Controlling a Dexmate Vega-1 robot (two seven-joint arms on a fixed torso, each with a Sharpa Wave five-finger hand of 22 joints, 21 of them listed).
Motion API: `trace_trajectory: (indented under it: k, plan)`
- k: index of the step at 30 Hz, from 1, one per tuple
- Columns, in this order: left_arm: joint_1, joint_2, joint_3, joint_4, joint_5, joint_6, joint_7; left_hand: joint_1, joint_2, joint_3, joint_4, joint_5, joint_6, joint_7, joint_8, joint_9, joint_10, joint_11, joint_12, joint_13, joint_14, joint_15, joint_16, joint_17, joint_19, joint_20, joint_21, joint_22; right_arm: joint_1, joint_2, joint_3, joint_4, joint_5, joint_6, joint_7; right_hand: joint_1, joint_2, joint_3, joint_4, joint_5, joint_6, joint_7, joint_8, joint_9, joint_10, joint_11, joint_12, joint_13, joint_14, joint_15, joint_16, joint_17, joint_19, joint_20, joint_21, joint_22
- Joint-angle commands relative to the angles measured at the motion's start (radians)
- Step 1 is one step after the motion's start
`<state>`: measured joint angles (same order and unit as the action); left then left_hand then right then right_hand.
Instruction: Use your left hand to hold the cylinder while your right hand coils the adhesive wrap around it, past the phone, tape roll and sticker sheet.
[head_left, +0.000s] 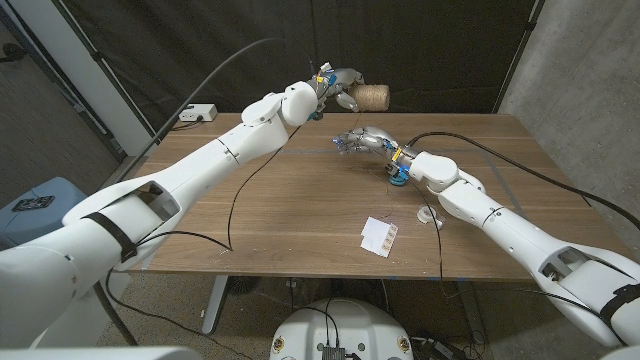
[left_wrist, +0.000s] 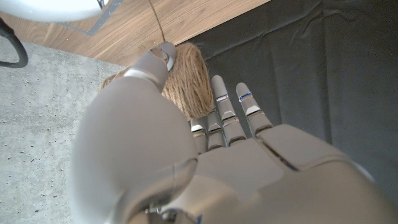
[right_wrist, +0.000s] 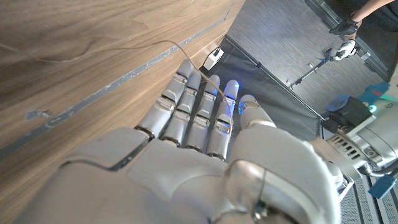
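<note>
My left hand (head_left: 338, 85) is raised over the table's far edge and grips the cylinder (head_left: 373, 98), which is wound in tan fibrous wrap. The left wrist view shows that hand (left_wrist: 186, 162) from behind, its thumb over the wound cylinder (left_wrist: 189, 78). My right hand (head_left: 365, 140) hovers well above the far middle of the table, below and in front of the cylinder. A thin tan strand of the wrap (right_wrist: 186, 53) runs between the fingers of my right hand (right_wrist: 186, 143) and trails off over the wood.
A white sticker sheet (head_left: 379, 236) lies near the wooden table's (head_left: 300, 200) front edge, with a small clear tape roll (head_left: 428, 214) beside my right forearm. A white box (head_left: 195, 114) sits at the far left corner. A person's hand (right_wrist: 345, 37) shows beyond the table's left end.
</note>
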<state>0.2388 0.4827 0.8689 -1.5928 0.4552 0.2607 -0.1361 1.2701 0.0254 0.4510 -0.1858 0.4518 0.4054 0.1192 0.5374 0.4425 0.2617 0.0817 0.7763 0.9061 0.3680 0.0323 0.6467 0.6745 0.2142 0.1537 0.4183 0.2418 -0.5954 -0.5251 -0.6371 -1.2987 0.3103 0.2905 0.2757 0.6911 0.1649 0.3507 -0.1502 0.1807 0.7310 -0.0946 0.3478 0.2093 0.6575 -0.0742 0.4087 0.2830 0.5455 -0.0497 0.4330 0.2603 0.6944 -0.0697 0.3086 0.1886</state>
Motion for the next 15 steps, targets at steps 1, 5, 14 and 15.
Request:
trace_trajectory:
  k: [1, 5, 14, 15]
  plan:
    - [-0.010, -0.008, 0.005, 0.021, -0.004, -0.002, 0.012, -0.011, 0.049, 0.025, 0.025, 0.008, 0.043, -0.011, 0.209, 0.056, 0.069, -0.051, 0.005, 0.003, 0.010, 0.003, 0.001, 0.002, -0.002, -0.003, 0.009, 0.002, -0.036, -0.031, 0.013, -0.061, -0.009, -0.010, -0.025, 0.010, 0.000, 0.005, 0.000, -0.004, 0.008, -0.001, -0.002, -0.001, 0.008, 0.000, 0.002, 0.003, 0.012, -0.160, 0.004, 0.003, 0.010, -0.072, 0.005, 0.002]
    - [-0.013, -0.012, 0.007, 0.031, -0.007, -0.005, 0.015, -0.011, 0.050, 0.024, 0.026, 0.008, 0.043, -0.012, 0.209, 0.056, 0.071, -0.052, 0.005, 0.002, 0.008, 0.005, 0.002, 0.003, -0.002, -0.002, 0.009, 0.002, -0.050, -0.043, 0.018, -0.089, -0.014, -0.021, -0.042, 0.009, 0.000, 0.006, 0.002, -0.004, 0.011, -0.001, -0.002, -0.001, 0.016, 0.001, 0.005, 0.002, 0.017, -0.159, 0.004, 0.003, 0.011, -0.072, 0.006, 0.002]
    - [-0.018, -0.018, 0.010, 0.044, -0.012, -0.008, 0.021, -0.011, 0.050, 0.024, 0.025, 0.010, 0.045, -0.014, 0.209, 0.054, 0.070, -0.052, 0.004, 0.003, 0.009, 0.004, 0.002, 0.004, -0.002, -0.003, 0.011, 0.002, -0.069, -0.063, 0.024, -0.131, -0.019, -0.048, -0.060, 0.010, 0.002, 0.011, 0.005, -0.004, 0.029, -0.003, 0.000, -0.001, 0.029, -0.003, 0.005, -0.002, 0.038, -0.160, 0.005, 0.001, 0.025, -0.073, 0.012, 0.002]
    - [-0.018, -0.018, 0.010, 0.047, -0.014, -0.008, 0.022, -0.012, 0.050, 0.024, 0.026, 0.010, 0.044, -0.014, 0.209, 0.054, 0.070, -0.052, 0.004, 0.004, 0.010, 0.004, 0.002, 0.003, -0.001, -0.003, 0.011, 0.002, -0.070, -0.065, 0.024, -0.134, -0.018, -0.050, -0.058, 0.011, 0.003, 0.012, 0.004, -0.003, 0.030, -0.002, 0.000, -0.001, 0.029, -0.003, 0.005, -0.002, 0.039, -0.162, 0.005, 0.001, 0.026, -0.073, 0.013, 0.002]
